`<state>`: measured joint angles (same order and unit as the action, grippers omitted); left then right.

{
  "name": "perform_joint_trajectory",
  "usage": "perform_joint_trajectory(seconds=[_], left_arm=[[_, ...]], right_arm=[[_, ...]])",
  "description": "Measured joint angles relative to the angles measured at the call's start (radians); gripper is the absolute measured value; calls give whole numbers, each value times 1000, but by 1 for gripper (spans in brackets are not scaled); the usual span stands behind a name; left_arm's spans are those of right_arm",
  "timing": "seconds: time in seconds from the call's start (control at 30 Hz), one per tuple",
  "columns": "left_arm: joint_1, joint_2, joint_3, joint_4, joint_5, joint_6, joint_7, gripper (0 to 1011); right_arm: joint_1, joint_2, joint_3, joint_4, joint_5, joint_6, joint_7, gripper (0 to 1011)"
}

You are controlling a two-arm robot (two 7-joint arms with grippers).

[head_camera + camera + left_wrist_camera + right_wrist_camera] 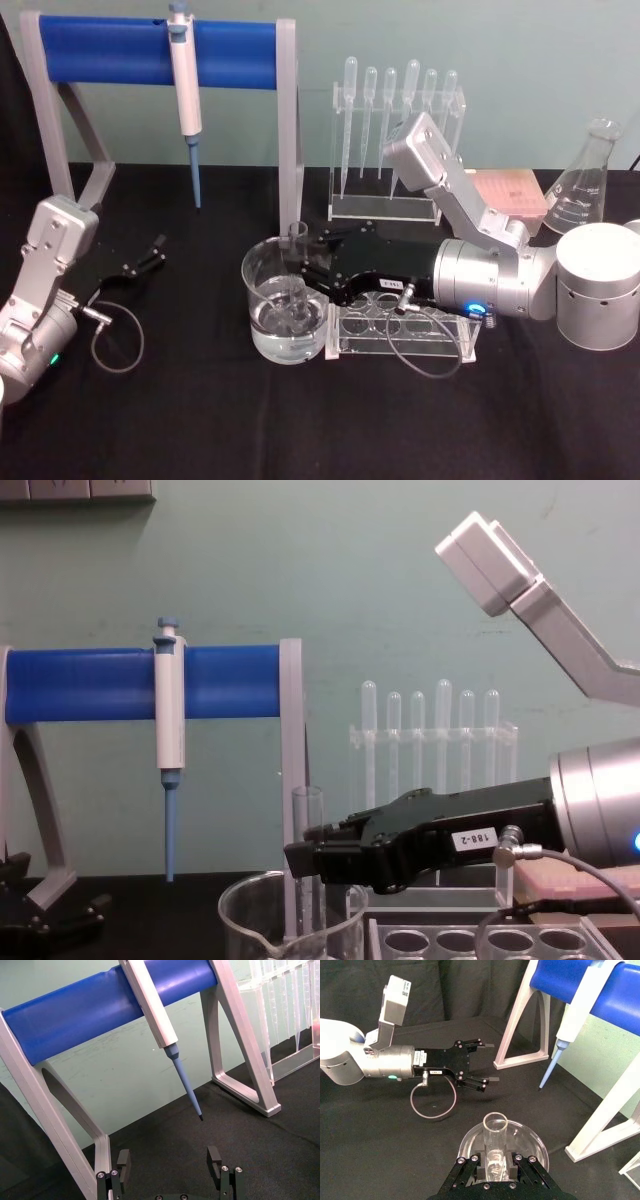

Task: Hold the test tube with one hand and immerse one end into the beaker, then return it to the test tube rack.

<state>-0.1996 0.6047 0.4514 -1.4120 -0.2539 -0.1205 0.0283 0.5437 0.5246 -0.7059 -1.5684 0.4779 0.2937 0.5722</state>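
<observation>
Head view: tube [297, 238] seemingly inside beaker [258, 310]

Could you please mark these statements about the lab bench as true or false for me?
1. The right gripper holds the test tube upright, its lower end inside the beaker. True.
2. The left gripper is shut on a pipette. False: it is open and holds nothing, low over the black table at the left.
3. The micropipette hangs from the blue bar. True.
4. The test tube stands in the test tube rack. False: it is in the beaker, beside that rack.
</observation>
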Motion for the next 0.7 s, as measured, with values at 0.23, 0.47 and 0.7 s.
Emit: perform_joint_trajectory(seconds=[0.23,0.47,0.7], left_arm=[[0,0,0,0,0,0,0,1000],[0,0,0,0,0,0,0,1000],[0,0,0,0,0,0,0,1000]], right_arm=[[1,1,-1,-1,0,0,0,231],[1,1,-1,-1,1,0,0,231],[2,1,-1,-1,2,0,0,231]])
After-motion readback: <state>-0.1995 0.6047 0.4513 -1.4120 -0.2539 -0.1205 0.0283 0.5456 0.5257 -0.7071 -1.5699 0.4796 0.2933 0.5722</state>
